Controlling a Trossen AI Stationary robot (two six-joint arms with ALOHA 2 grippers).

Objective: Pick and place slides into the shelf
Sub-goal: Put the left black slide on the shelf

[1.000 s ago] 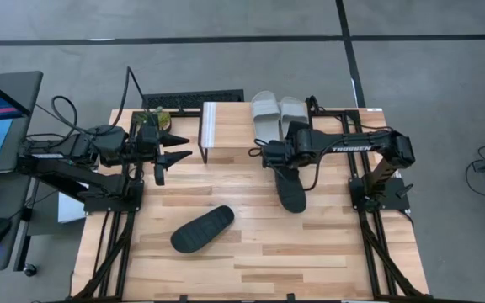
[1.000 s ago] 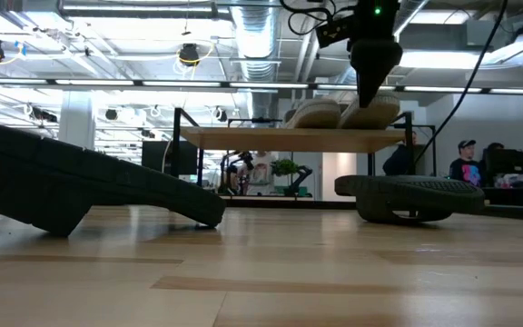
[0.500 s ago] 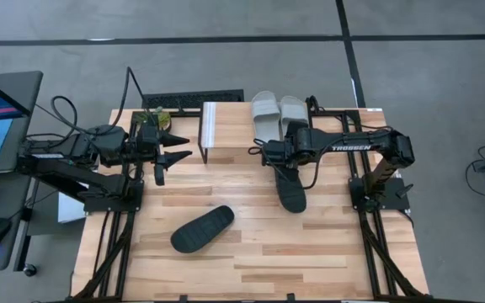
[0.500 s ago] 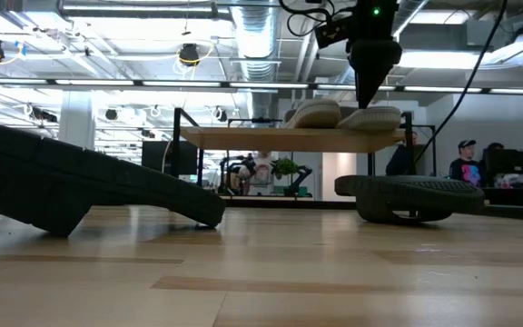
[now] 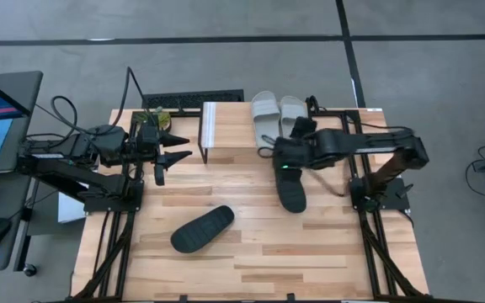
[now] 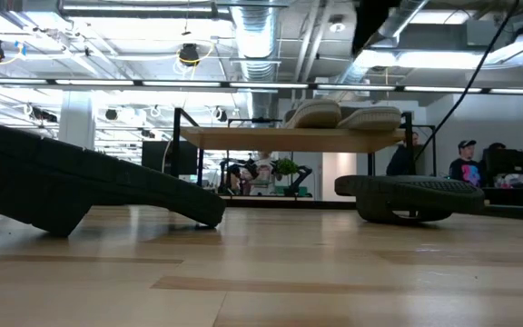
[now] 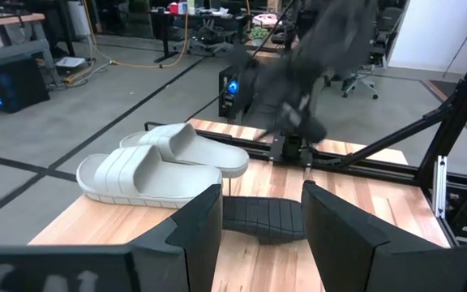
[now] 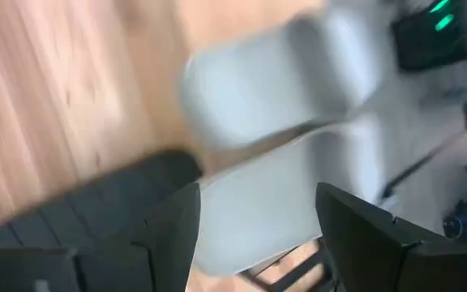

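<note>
The right gripper (image 5: 278, 151) hung above the desk (image 5: 251, 252) just in front of the shelf (image 5: 234, 124), its fingers (image 8: 363, 235) parted with nothing between them; it sat over the heel end of one black slide (image 5: 291, 187) without holding it. Just beyond it, two light grey slides (image 5: 274, 114) lay side by side on the right half of the shelf's pale plank, toes pointing off the desk's far edge, each with a wide ribbed strap and a thick rounded sole. The black slide under the gripper lay sole up on the desk, running from the shelf's front toward the front edge, its tread a pattern of fine grooves. A second black slide (image 5: 202, 230) lay well apart, nearer the desk's front left, also tread up and angled across the boards. The left gripper (image 5: 173, 148) waited near the far left corner of the desk beside the shelf's left end, its fingers (image 7: 193, 235) spread and empty. The left half of the shelf's plank showed bare wood. A black keyboard (image 5: 194, 101) sat behind the shelf at the desk's far edge. In the low view, a person (image 6: 466, 162) stood in the room behind the desk.
</note>
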